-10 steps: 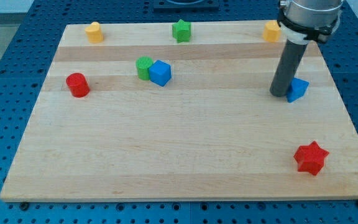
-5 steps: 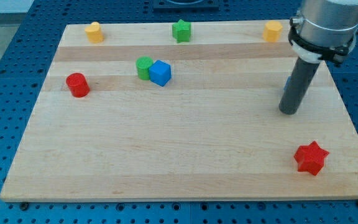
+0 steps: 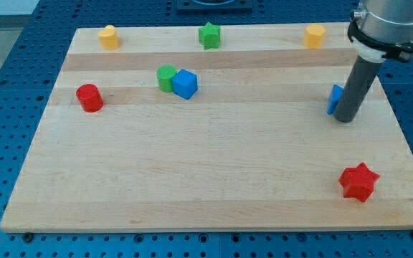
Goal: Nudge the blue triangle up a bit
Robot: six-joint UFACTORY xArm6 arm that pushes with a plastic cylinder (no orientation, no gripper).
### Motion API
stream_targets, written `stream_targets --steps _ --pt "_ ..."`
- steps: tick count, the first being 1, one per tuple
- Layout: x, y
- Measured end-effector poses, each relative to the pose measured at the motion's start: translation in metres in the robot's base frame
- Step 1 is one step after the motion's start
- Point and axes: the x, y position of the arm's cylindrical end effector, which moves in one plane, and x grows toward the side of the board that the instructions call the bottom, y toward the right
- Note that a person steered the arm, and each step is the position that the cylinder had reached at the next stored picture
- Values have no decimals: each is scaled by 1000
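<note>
Near the board's right edge, your blue triangle (image 3: pixel 333 99) sits mostly hidden behind the rod; my tip (image 3: pixel 345 119) rests touching its lower right. No gripper fitted, so nothing is held.

1 cam only: high, fwd of wooden board (image 3: pixel 192 165), angled down, whole board in frame w/ blue pegboard (image 3: pixel 20 86) round it.

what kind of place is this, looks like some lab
Probably a robotics lab bench: a wooden board of small coloured blocks, such as a red star, lies on a blue perforated table, with my tip beside the blue triangle.
</note>
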Motion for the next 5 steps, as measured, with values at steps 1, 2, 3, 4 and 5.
stream_targets --steps 1,2,3,4,5 --pt "-4 0" --pt "-9 0" --pt "-12 0" --pt "-12 0" --pt "8 -17"
